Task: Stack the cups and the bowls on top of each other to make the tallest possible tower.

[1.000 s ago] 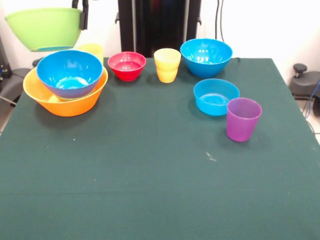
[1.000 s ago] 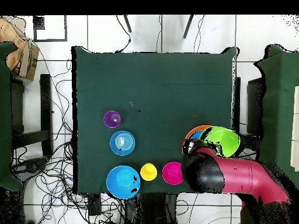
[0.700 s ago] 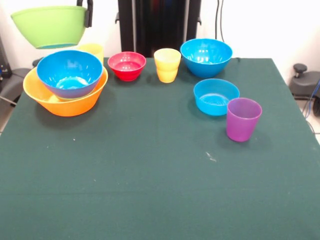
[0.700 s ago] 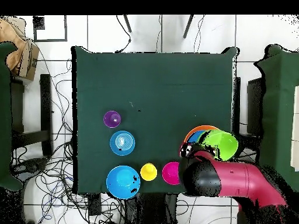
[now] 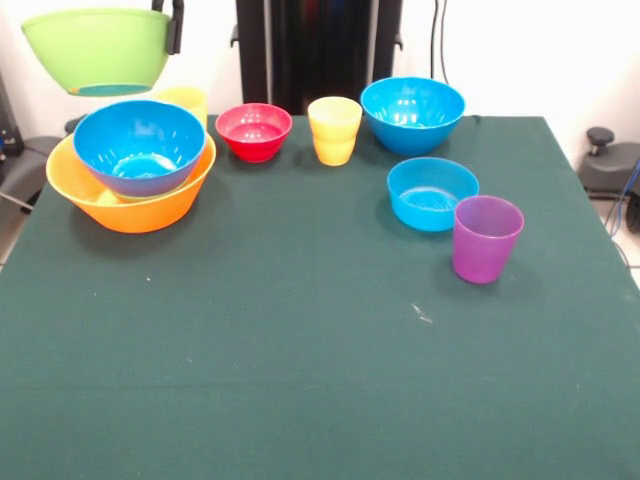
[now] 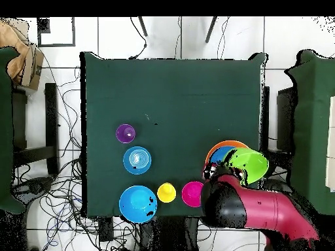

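High at the far left, my gripper (image 5: 170, 30) is shut on the right rim of a lime green bowl (image 5: 95, 50), holding it in the air. Just below stands the tower: a huge orange-yellow bowl (image 5: 135, 212) with a large blue bowl (image 5: 140, 145) nested in it. From overhead the lime green bowl (image 6: 250, 163) overlaps the orange-yellow bowl (image 6: 226, 145). A yellow cup (image 5: 186, 98) peeks out behind the tower. Along the back stand a red bowl (image 5: 253, 130), a second yellow cup (image 5: 334, 130) and another large blue bowl (image 5: 412, 113). A shallow blue bowl (image 5: 432, 192) and a purple cup (image 5: 486, 238) sit to the right.
Everything rests on a dark green table (image 5: 300, 350). My red and black arm (image 6: 255, 209) reaches in over the table's edge beside the red bowl (image 6: 192, 193). Cables and chairs surround the table in the overhead view.
The gripper has carried the lime green bowl slightly sideways, closer to a spot over the nested orange-yellow and blue bowls. Nothing on the table moved.
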Tool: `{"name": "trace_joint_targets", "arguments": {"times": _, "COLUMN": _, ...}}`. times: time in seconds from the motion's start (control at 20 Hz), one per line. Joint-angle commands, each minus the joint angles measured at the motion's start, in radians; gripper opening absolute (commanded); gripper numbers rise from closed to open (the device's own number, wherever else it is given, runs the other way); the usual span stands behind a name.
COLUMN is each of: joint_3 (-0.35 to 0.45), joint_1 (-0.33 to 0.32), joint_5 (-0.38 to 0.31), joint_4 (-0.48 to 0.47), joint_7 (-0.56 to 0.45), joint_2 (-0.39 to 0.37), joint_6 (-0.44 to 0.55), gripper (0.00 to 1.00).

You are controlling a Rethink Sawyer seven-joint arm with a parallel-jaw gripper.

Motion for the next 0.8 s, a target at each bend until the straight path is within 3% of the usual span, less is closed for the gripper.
{"name": "trace_joint_targets", "arguments": {"times": 0.05, "joint_3": -0.069, "joint_1": 0.069, "joint_5": -0.101, "joint_4": 0.019, "joint_7": 0.094, "joint_2": 0.058, "joint_6": -0.097, "gripper": 0.00}}
{"name": "trace_joint_targets", "arguments": {"times": 0.25, "joint_3": -0.089, "joint_1": 0.070, "joint_5": -0.101, "joint_4": 0.029, "joint_7": 0.090, "joint_2": 0.067, "joint_6": -0.138, "gripper": 0.00}}
{"name": "trace_joint_targets", "arguments": {"times": 0.6, "joint_3": -0.078, "joint_1": 0.018, "joint_5": -0.079, "joint_4": 0.145, "joint_7": 0.051, "joint_2": -0.026, "joint_6": -0.147, "gripper": 0.00}}
{"name": "trace_joint_targets", "arguments": {"times": 0.8, "joint_3": -0.102, "joint_1": 0.041, "joint_5": -0.091, "joint_4": 0.132, "joint_7": 0.057, "joint_2": -0.005, "joint_6": -0.157, "gripper": 0.00}}
